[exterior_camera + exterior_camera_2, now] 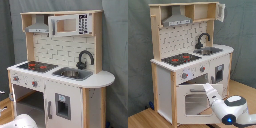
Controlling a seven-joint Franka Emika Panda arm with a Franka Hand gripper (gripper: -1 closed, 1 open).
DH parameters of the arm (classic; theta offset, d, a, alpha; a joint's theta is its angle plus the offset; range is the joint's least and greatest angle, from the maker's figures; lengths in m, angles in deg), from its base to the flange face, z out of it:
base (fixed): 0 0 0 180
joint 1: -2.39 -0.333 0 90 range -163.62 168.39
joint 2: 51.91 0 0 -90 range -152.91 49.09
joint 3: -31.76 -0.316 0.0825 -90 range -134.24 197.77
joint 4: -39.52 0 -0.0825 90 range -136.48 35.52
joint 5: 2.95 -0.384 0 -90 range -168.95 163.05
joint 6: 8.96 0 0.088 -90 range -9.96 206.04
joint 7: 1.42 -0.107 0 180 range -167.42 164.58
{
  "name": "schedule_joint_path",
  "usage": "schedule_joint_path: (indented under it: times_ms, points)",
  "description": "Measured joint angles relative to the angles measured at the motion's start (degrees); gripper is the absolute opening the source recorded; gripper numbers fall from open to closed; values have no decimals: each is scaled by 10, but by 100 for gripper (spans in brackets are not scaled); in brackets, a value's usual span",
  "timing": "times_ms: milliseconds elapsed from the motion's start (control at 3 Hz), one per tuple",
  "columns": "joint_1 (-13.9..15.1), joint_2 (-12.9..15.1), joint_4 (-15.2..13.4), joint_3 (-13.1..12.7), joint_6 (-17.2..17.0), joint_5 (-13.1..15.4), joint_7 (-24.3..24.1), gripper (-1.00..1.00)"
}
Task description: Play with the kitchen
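Tall white and light-wood kitchen [188, 65] upright against grey backdrop: black-red stovetop [180, 59], black faucet [203, 40] over sink [72, 73], grey hood [177, 20]. Tool [207, 89] at windowed oven door [195, 102]; grip state unreadable.

This looks like a lab or test space, not a home; grey fabric backdrop [140, 60] hangs behind everything in both exterior views; the only furniture is a toy kitchen [65, 65] on a bare wood floor [143, 119]; a white robot arm [230, 107] stands before it.
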Motion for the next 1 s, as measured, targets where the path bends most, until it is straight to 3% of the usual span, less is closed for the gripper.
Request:
schedule_joint_path:
  times_ms: [333,1000]
  points:
    - [-20,0,1,36,5,7,40,100]
    - [-24,0,1,78,28,22,152,100]
